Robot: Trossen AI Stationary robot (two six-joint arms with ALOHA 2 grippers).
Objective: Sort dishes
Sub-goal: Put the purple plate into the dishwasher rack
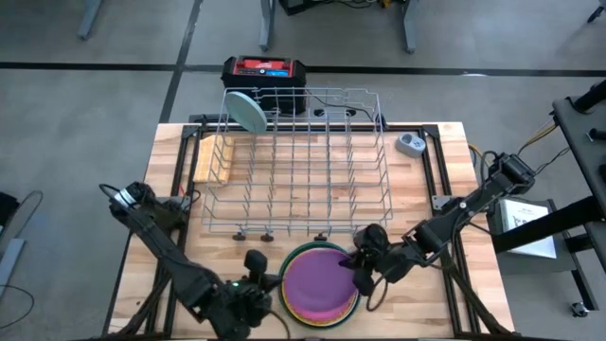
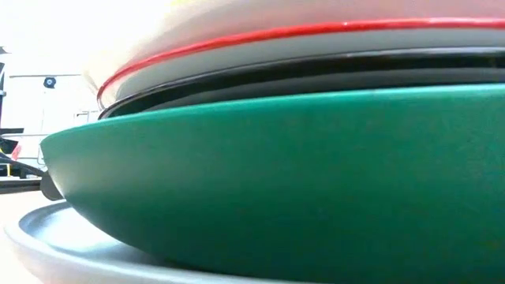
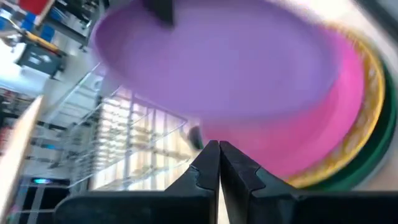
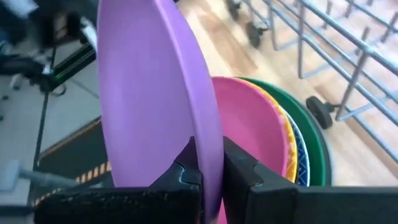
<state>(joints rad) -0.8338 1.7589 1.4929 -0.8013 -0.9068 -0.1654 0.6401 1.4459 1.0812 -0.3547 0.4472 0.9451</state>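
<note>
The sorting has barely begun: one pale blue plate [image 1: 251, 111] stands on edge in the far left corner of the rack [image 1: 298, 161], a wooden board stands at the left side, and every other slot in the rack looks vacant. The remaining dishes sit in a stack [image 1: 320, 284] at the near edge of the table [image 1: 431, 294], just in front of the rack. The right gripper [image 4: 208, 171] is clamped on the rim of the purple plate [image 4: 155, 99], the top one, and holds it tilted up off the stack; this plate is the one in hand. Under it the pink plate [image 4: 255, 134] shows, then a yellow patterned rim [image 4: 287, 146], a blue patterned one and a green plate [image 4: 317, 155]. The low view adds a green plate [image 2: 276, 173] resting on a grey one [image 2: 55, 237], with more rims above it. The left gripper [image 3: 219, 158] waits at the near left of the stack, its fingers pressed together with nothing between them. By my reckoning one plate is racked, one is lifted and the bulk of the stack is left to place.
</note>
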